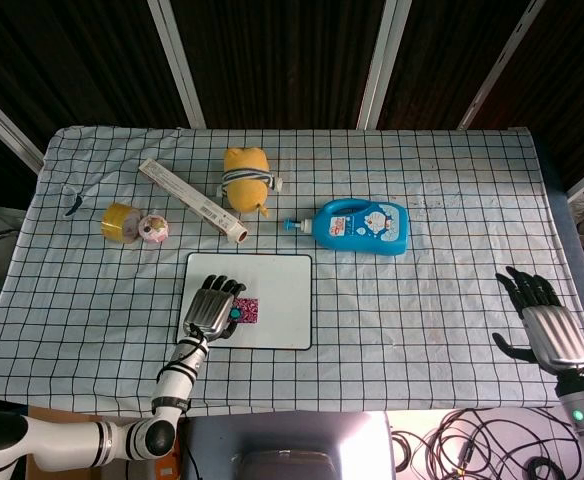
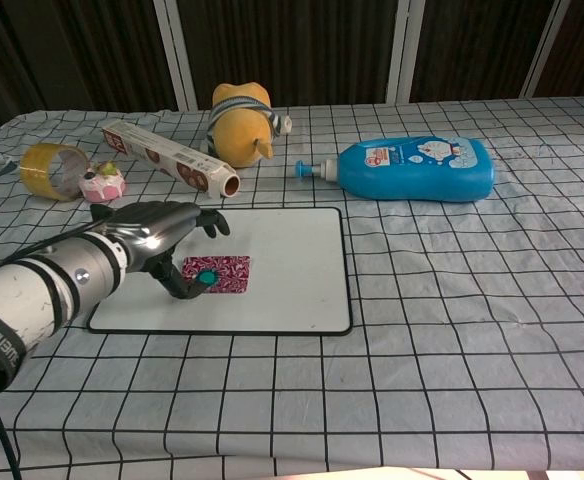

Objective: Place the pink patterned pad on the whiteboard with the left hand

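left robot hand [image 1: 213, 308] covering part of pink patterned pad [image 1: 247, 310], thumb contact unclear

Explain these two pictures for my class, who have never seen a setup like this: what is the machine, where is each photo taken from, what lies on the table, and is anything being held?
It is a robot with two arms, each ending in a metal hand with fingers. One photo looks down from a camera on the robot's head, the other looks forward from its chest.

The table has a checked cloth. On it lie a whiteboard, a blue bottle on its side, a yellow plush toy, a long box, a roll of yellow tape and a small pink ornament.

The pink patterned pad lies flat on the whiteboard. The left hand is over its left edge with fingers spread; the pictures do not show whether it grips the pad. The right hand is open near the table's right edge, holding nothing.
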Robot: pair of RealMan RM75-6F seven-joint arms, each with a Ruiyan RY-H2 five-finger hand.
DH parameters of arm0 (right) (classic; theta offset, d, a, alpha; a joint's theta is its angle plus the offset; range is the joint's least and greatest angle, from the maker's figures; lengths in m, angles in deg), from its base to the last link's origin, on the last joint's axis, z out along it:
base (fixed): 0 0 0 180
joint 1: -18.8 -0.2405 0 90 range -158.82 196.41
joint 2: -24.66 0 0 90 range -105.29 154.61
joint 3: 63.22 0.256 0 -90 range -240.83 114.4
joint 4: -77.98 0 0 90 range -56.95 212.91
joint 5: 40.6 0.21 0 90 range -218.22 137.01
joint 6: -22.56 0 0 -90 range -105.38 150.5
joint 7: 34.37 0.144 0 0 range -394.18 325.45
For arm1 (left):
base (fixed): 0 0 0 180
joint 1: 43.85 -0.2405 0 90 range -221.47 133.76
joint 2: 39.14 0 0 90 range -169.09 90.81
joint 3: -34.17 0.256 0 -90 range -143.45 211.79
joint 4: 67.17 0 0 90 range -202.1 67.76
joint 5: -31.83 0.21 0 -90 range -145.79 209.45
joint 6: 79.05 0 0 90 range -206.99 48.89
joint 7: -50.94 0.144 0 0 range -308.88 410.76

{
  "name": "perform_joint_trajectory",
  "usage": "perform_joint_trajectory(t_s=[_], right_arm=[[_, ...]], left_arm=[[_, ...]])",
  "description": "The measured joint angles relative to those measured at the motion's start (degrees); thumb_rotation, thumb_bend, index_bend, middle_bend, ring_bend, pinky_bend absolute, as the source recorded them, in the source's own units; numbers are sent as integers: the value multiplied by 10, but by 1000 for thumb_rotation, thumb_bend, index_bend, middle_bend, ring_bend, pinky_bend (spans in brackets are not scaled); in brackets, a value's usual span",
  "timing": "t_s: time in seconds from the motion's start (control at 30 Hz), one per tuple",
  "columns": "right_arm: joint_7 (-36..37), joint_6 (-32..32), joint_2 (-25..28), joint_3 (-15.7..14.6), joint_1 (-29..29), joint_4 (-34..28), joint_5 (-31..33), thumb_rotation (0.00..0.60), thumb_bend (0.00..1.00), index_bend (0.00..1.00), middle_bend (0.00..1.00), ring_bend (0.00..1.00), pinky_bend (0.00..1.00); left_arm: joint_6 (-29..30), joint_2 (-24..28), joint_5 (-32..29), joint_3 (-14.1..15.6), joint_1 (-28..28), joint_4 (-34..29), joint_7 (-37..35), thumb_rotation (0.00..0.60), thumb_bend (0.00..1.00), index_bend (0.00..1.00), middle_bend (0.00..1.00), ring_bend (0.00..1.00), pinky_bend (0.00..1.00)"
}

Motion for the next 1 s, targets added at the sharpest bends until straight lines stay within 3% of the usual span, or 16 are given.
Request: perform_joint_trajectory(t_s=[0.1,0.3,0.5,0.6,0.73,0.87,1.0], right_arm=[[0,-7,-1,-1,4,1,-2,600,228,0,0,0,10],[-14,-23,-5,-4,13,-2,-6,600,228,0,0,0,10],[-53,-47,-17,-10,28,-8,-11,600,228,0,0,0,10],[-67,-66,-26,-17,42,-9,-15,600,228,0,0,0,10],[-80,-92,-33,-25,60,-12,-27,600,228,0,0,0,10],[-84,-112,-33,-26,71,-27,-33,600,228,0,0,0,10],[-82,-115,-32,-24,74,-23,-35,600,228,0,0,0,10]], left_arm=[[31,29,35,13,-15,-39,-3,600,326,190,182,102,119],[113,135,147,60,-78,-120,-46,600,332,147,162,85,106],[179,218,279,120,-153,-140,-177,600,333,90,135,54,90],[219,236,348,155,-197,-122,-265,600,332,56,100,18,64],[276,246,428,197,-261,-50,-378,600,332,13,59,0,32],[320,243,466,213,-304,26,-425,600,330,13,53,0,18],[358,235,498,209,-337,59,-429,600,331,13,53,0,16]])
